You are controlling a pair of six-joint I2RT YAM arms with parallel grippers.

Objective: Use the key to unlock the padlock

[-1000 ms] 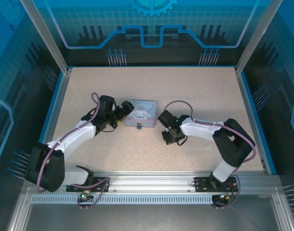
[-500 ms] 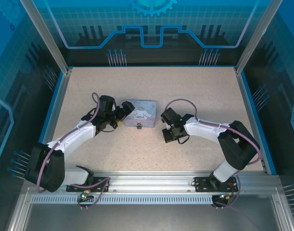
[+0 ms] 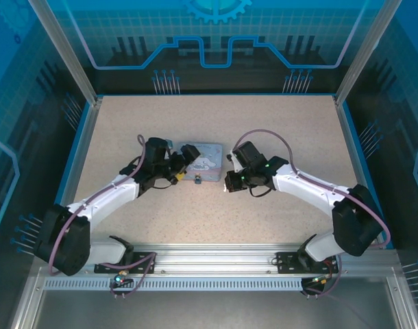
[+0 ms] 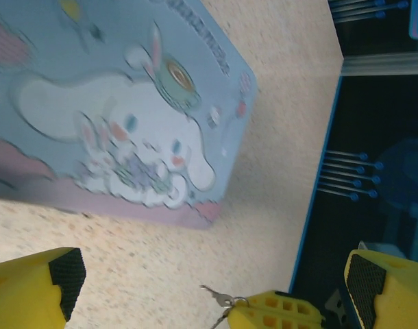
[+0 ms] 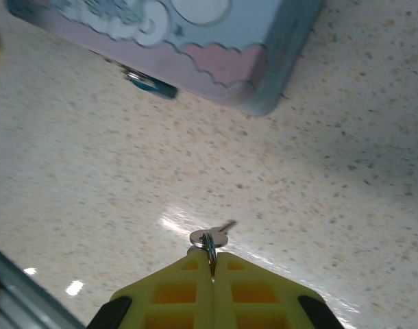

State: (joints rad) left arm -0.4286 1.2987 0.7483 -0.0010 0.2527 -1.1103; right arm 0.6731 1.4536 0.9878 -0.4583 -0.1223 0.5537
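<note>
Our right gripper [image 5: 212, 266] is clenched on the key [image 5: 212, 238], low over the table [image 5: 332, 171] near the tin [image 5: 223, 62]. The padlock [image 5: 151, 82] sits against the tin's side. Our left gripper [image 3: 189, 152] stands released, fingers spread, at the tin's left end

The right claw [image 5: 212, 260] pinches the key [image 5: 211, 238] over the speckled bench [image 5: 79, 199], apart from the padlock [image 5: 151, 83] at the blue tin [image 5: 226, 58] side.

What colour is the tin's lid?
Pale blue tin with a white cartoon character; best in left wrist view.
</note>
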